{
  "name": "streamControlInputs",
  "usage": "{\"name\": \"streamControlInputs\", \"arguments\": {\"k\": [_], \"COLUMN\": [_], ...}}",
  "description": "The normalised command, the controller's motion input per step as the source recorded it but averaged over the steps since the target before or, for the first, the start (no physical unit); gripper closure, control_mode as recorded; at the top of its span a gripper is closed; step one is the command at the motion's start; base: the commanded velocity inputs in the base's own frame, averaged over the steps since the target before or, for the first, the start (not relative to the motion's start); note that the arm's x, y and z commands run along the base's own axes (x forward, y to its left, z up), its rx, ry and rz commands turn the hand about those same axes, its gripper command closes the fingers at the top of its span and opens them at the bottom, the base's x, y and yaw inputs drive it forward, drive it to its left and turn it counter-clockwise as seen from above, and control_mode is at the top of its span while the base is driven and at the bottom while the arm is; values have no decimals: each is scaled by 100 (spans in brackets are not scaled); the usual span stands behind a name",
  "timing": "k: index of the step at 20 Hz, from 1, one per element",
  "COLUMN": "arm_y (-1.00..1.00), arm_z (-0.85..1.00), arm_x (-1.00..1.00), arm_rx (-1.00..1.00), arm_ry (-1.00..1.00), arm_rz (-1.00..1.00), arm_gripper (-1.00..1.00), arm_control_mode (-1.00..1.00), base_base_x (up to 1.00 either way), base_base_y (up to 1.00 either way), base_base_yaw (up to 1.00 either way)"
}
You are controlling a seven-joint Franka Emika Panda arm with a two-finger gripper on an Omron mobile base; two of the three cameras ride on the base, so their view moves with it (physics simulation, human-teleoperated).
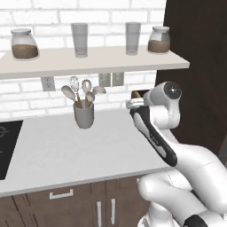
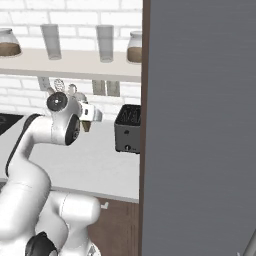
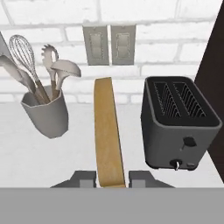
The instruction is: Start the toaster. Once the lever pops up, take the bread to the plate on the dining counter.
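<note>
**Bread pinched edge-on above the wall counter, toaster slots bare**

Bread (image 3: 108, 131) rises straight up from the bottom of the hand view, seen edge-on as a narrow tan strip, with the gripper (image 3: 109, 180) pressed in on its lower end from both sides. From the left base view the same slice (image 1: 139, 94) shows as a small brown corner poking out past the arm's wrist, lifted clear of the white counter (image 1: 66, 150) along the brick wall.

To the right of the bread in the hand view stands the toaster (image 3: 178, 124), black and boxy, both top slots open, two small knobs low on its front face. It sits at the counter's far right end, close against a tall dark panel (image 2: 200, 125) that blocks most of the right base view and cuts off the toaster's right side (image 2: 128, 129) there.

On the other side of the slice is a grey utensil cup (image 3: 47, 114) holding a whisk and several spoons, well apart from the toaster. Two wall outlets (image 3: 108, 43) are set in the brick behind. Above, a shelf (image 1: 88, 62) carries two jars with brown contents and two clear glasses. A dark cooktop (image 1: 6, 146) edges the counter's left.
</note>
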Motion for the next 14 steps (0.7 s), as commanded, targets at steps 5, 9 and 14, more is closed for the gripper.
{"name": "streamControlInputs", "arguments": {"k": [5,9,14], "arm_y": [4,-1,-2], "arm_z": [5,15,35], "arm_x": [-100,-100,-87], "arm_rx": [-1,0,0], "arm_ry": [0,0,-1], "arm_rz": [-5,-7,-1], "arm_gripper": [100,100,100], "arm_control_mode": [-100,-100,-100], "base_base_x": [0,0,0], "base_base_y": [0,0,0], "base_base_yaw": [0,0,0]}}
